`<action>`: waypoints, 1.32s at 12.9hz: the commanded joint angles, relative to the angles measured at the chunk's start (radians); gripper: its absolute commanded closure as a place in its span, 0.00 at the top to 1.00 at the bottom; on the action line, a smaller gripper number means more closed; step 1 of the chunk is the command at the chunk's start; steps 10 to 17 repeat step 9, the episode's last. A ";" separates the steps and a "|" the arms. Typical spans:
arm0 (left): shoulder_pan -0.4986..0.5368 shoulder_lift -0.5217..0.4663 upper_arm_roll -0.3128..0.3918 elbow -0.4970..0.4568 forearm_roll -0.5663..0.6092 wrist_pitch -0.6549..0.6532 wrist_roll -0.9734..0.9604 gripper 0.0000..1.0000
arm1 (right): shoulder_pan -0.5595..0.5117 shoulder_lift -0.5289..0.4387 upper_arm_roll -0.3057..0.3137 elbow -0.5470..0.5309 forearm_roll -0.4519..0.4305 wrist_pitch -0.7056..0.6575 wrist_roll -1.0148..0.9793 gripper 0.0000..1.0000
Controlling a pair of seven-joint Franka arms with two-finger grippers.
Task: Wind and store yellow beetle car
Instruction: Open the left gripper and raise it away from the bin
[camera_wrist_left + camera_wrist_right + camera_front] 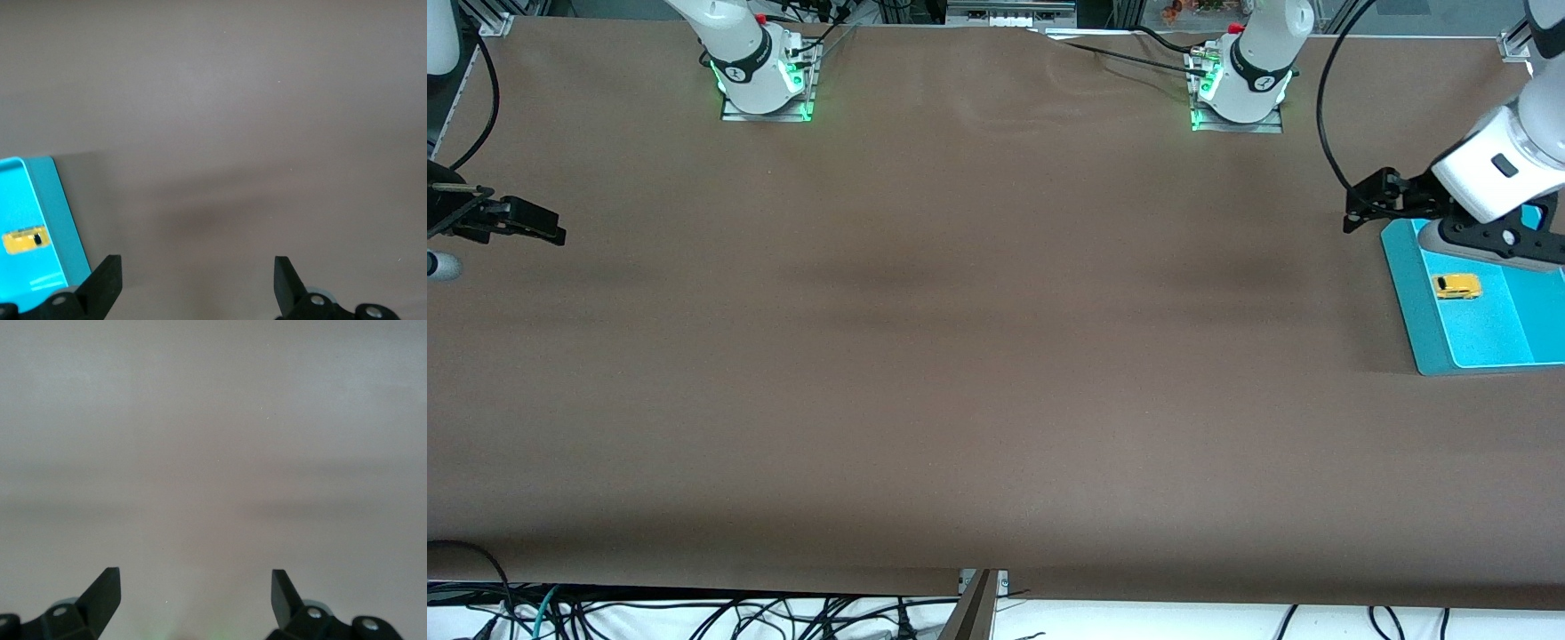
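1. Yellow beetle car [1457, 286] lies at the right edge of the front view, a little above mid-height, inside a turquoise tray [1409, 302].
2. Its long axis runs almost level across the front view, tilted only slightly; which end is the nose I cannot tell.
3. It looks tiny, bright yellow, with a rounded body and dark patches low along its side. In the left wrist view it shows at the lower left as a yellow block [25, 240] with one dark spot at its end.
4. The tray [63, 220] is a shallow turquoise dish with a darker rim, resting on the brown table [978, 356] toward the left arm's end.
5. Left gripper [1359, 209] hangs at the right of the front view, over the table just beside the tray's upper corner, its fingers [107, 283] spread wide with nothing between them.
6. Right gripper [547, 227] waits at the left edge of the front view, over the table's end; its fingers [107, 590] are likewise released and hold nothing.
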 commanded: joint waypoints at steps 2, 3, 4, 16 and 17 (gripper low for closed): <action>-0.048 -0.034 0.071 -0.056 -0.008 0.028 -0.027 1.00 | -0.008 0.010 0.006 0.023 -0.008 -0.006 0.008 1.00; -0.046 -0.037 0.071 -0.069 -0.008 0.028 -0.027 1.00 | -0.008 0.010 0.008 0.023 -0.008 -0.006 0.008 1.00; -0.046 -0.046 0.072 -0.082 -0.008 0.029 -0.028 1.00 | -0.008 0.010 0.006 0.023 -0.008 -0.006 0.008 1.00; -0.038 -0.047 0.071 -0.085 -0.008 0.030 -0.027 1.00 | -0.008 0.010 0.006 0.023 -0.008 -0.006 0.008 1.00; -0.038 -0.047 0.071 -0.085 -0.008 0.030 -0.027 1.00 | -0.008 0.010 0.006 0.023 -0.008 -0.006 0.008 1.00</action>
